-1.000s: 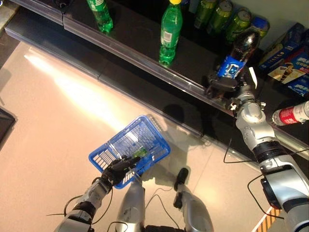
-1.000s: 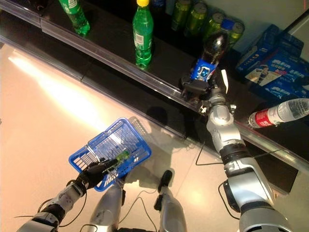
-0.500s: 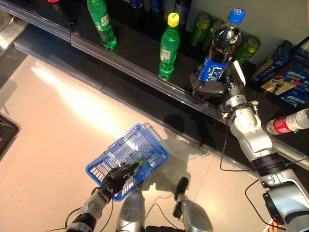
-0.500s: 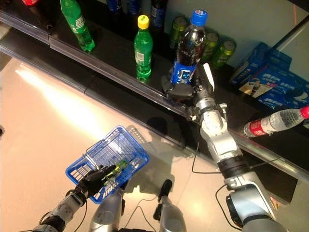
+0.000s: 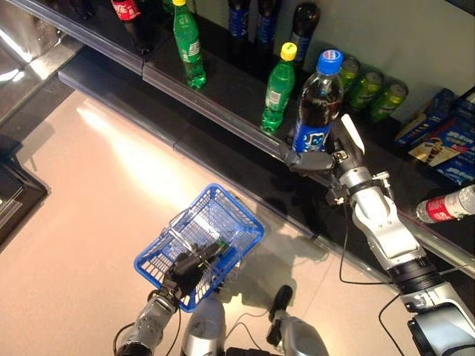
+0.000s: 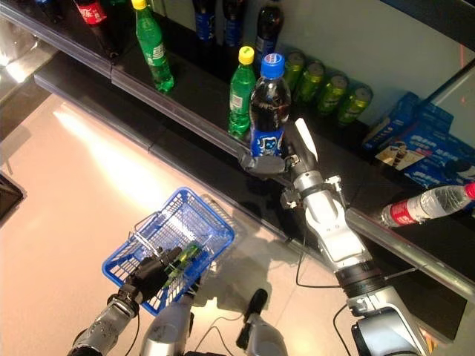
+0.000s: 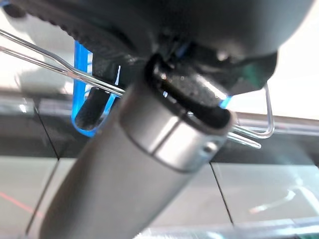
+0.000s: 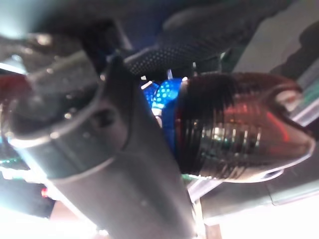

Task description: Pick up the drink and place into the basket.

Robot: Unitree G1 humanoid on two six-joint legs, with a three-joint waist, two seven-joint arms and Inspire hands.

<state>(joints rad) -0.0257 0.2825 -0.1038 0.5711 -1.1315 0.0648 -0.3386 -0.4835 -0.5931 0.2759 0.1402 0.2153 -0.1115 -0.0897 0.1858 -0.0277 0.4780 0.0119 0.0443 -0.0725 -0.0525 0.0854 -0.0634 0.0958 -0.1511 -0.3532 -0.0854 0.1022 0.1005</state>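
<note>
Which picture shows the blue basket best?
The right eye view: the whole blue basket shows, handle held by the left hand. The left eye view shows nearly the same. The left wrist view shows only wires; the right wrist view, none.

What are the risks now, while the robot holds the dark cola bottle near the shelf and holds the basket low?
The right hand grips the cola bottle only at its base, so the tall bottle might tip. The green bottle stands close beside it and could be knocked. The basket hangs tilted from the left hand, so the drop may miss.

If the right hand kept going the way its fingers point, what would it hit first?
Probably the green yellow-capped bottle standing on the dark shelf just beyond; the right hand, gripping the dark blue-capped cola bottle, points toward it. Depth is uncertain.
</note>
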